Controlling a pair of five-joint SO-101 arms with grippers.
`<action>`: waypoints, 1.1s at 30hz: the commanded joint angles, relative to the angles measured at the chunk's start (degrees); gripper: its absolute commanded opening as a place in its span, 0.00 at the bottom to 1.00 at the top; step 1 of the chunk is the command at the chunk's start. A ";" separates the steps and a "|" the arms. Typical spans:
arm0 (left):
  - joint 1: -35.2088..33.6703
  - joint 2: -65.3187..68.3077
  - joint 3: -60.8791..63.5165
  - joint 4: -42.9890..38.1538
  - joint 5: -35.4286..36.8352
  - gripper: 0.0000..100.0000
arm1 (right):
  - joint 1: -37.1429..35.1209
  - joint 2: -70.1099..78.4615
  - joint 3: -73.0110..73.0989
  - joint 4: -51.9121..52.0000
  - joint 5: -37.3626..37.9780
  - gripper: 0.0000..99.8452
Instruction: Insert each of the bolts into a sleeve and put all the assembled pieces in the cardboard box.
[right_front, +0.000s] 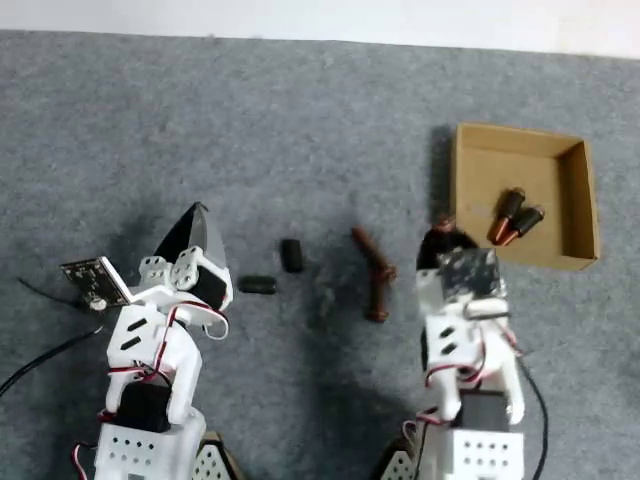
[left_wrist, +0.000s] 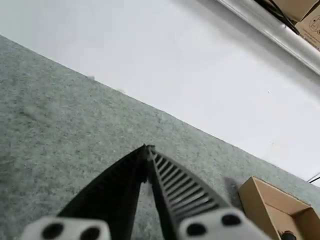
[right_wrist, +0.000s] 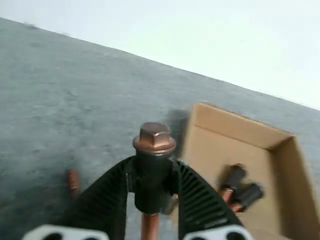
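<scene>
Shows, from above, a grey felt surface (right_front: 200, 120) with two white robot arms along the bottom edge. At lower left, the left arm (right_front: 160, 340), left jaws pressed together and empty, tips aimed toward the top of the frame. At lower right, the right arm (right_front: 465, 330), right jaws clamped around a black cylindrical sleeve with a copper-coloured metal bolt through it (right_wrist: 151, 185). In the right wrist view, hexagonal bolt head standing upright above the black ribbed fingers (right_wrist: 200, 200), threaded end poking out below. From above, held piece just beside the lower left corner of the box.

At upper right, a shallow lidless brown cardboard box (right_front: 577, 200), with two finished sleeve-and-bolt pieces (right_front: 506, 215) lying inside, tilted, side by side and touching.

Between the arms, mid-frame, a loose black plastic sleeve (right_front: 291, 255) and, just lower left of it, another loose black sleeve (right_front: 257, 285), apart from each other. Right of these, two loose copper-coloured bolts (right_front: 375, 268) lying on the felt, seemingly meeting at one end in a bent line.
</scene>
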 joint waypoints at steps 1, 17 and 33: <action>-0.75 -0.92 1.10 0.09 -0.44 0.00 | 6.81 23.08 -16.31 -7.52 -0.09 0.00; -0.57 -0.84 1.10 2.02 -0.53 0.00 | 13.23 101.76 -83.12 14.55 -12.84 0.00; 1.10 -0.84 1.10 2.29 -0.62 0.00 | 6.81 99.82 -80.31 16.31 -15.82 0.18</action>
